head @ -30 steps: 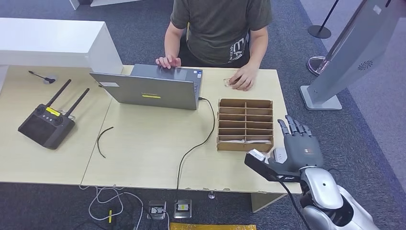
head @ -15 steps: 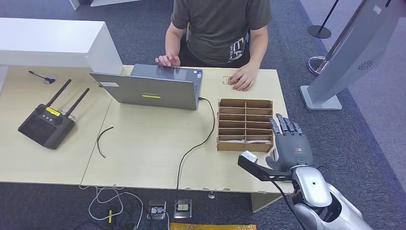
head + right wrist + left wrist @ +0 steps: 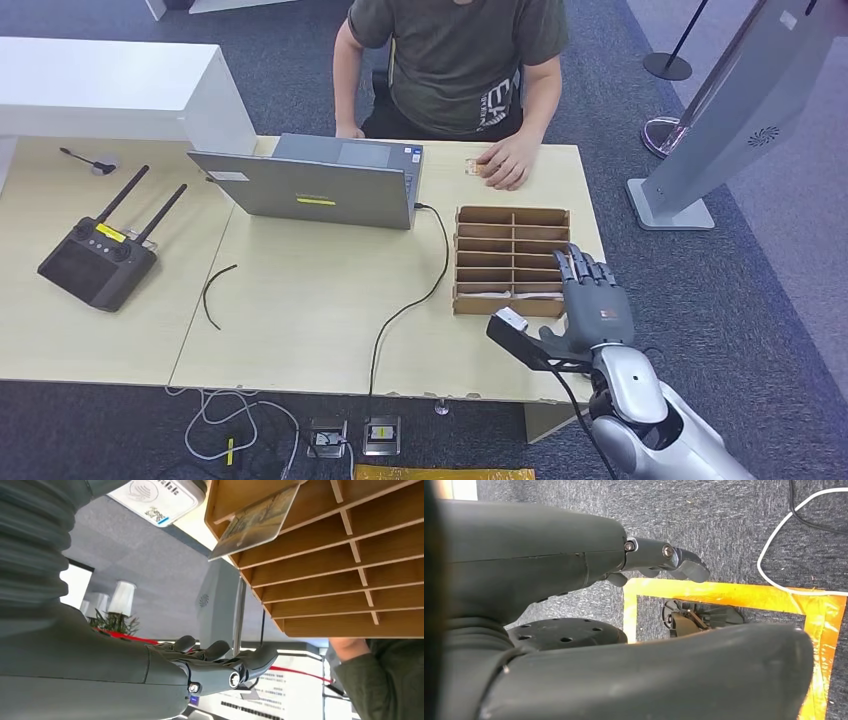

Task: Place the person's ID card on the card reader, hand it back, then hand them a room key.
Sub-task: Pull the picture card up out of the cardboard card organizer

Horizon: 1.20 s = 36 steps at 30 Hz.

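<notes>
Here the right hand (image 3: 598, 307) hovers with fingers spread and nothing held, at the right edge of the wooden organizer (image 3: 513, 261) on the worktop (image 3: 300, 300). The ID card (image 3: 472, 166) lies well apart, beside the person's hand (image 3: 507, 162). The left hand (image 3: 574, 570) hangs over the floor, holding nothing, its fingers apart.
</notes>
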Tool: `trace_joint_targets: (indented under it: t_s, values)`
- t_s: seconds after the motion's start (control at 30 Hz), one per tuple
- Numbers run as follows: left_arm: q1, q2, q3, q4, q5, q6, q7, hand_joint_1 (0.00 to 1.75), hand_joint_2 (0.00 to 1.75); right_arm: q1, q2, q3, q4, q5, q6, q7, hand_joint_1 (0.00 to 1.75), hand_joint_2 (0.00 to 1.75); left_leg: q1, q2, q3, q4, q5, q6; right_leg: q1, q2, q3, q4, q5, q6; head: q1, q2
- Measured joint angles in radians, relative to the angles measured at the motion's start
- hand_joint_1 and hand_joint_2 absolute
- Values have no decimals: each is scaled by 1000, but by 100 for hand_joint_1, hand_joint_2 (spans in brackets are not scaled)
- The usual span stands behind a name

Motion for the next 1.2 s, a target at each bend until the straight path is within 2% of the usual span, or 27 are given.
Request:
trace_joint_targets:
  t_s: [1.2]
  values:
    - [-21,-2,0,0,-71,-8,35,0,0,7,60,-17,118,19,-41,-10,0,175,0,0,0,0,0,0,0,0,0,0,0,0,0,0]
